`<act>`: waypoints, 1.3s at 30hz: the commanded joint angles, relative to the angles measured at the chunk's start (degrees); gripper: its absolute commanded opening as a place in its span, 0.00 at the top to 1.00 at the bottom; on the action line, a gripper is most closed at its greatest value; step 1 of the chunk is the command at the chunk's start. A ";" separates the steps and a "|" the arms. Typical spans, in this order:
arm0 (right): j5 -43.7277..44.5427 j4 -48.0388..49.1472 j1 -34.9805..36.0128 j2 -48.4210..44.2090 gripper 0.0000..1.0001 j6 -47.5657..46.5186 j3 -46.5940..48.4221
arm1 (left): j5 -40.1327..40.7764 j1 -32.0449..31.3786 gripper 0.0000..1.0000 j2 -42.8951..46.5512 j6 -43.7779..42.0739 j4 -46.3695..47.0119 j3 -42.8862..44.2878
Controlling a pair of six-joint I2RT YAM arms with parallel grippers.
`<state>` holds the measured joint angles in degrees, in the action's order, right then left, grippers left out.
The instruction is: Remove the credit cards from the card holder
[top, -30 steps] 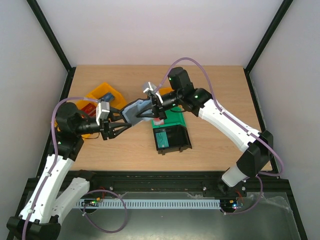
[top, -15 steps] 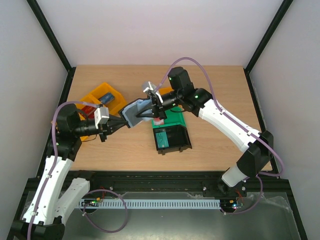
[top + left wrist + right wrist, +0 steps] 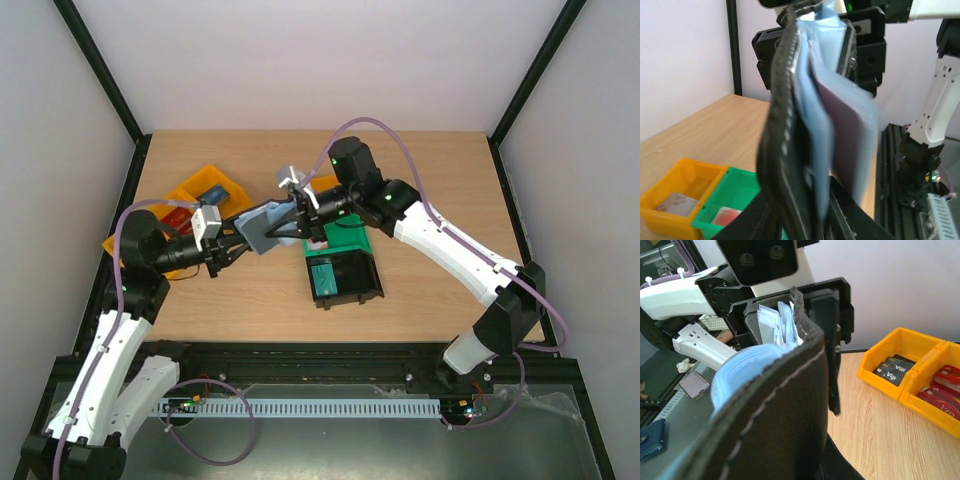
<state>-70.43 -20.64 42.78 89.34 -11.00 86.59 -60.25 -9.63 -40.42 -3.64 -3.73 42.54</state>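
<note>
Pale-walled booth, black frame posts, wooden counter. Top view: card holder hangs in the air above the counter's left-centre, between the two arms. The right gripper is clamped tight on its far end, and the left gripper is at its near-left edge. An orange bin sits further left. Left wrist view: holder seen edge-on, black stitched cover to the left, blue-grey lining fanned out to the right, a dark reddish card sandwiched in the lining. The left gripper straddles the lower edge, narrowly parted; cannot tell whether it pinches. Right wrist view: leather cover fills the foreground, with pale slips showing at the pocket tops. Red credit cards lie in the orange bin beyond. Judgement: the holder is light and limp and bends at the fold, so it wants a firm hold on the stitched cover. The cards are stiff, thin and slick, best nipped by an exposed edge and drawn straight along the pocket.
</note>
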 commanded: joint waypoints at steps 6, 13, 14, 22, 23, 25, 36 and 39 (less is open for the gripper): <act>5.63 4.12 3.35 -1.70 0.98 0.87 1.73 | -1.57 -1.62 0.65 0.23 13.95 15.46 -4.45; 11.47 12.85 3.84 -2.74 0.84 7.47 -1.90 | -0.34 -2.85 0.97 0.36 16.99 14.06 -5.87; 13.50 15.35 3.48 -3.68 0.78 9.06 -3.61 | 2.08 -2.76 0.97 0.58 15.88 10.81 -5.41; 29.83 19.36 0.81 -8.78 0.40 13.18 -14.38 | 27.05 -1.89 0.98 0.51 -1.76 -14.36 1.56; 29.59 20.00 0.67 -9.16 0.37 13.63 -15.52 | 30.13 -1.89 0.98 0.03 -3.95 -16.50 2.46; 29.70 21.10 0.63 -9.48 0.32 14.59 -17.21 | 37.78 -1.89 0.98 -0.69 -7.39 -19.23 3.83; 25.56 26.11 1.22 -8.56 0.39 21.70 -19.09 | 43.84 -0.42 0.98 -2.27 -7.45 -21.86 6.37; 18.74 30.89 2.37 -8.24 0.40 23.71 -20.62 | 33.76 1.71 0.98 -2.15 -0.59 -19.85 5.56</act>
<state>-42.28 2.11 43.59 81.23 8.97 67.59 -16.23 -9.82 -42.87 -11.53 -25.32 46.72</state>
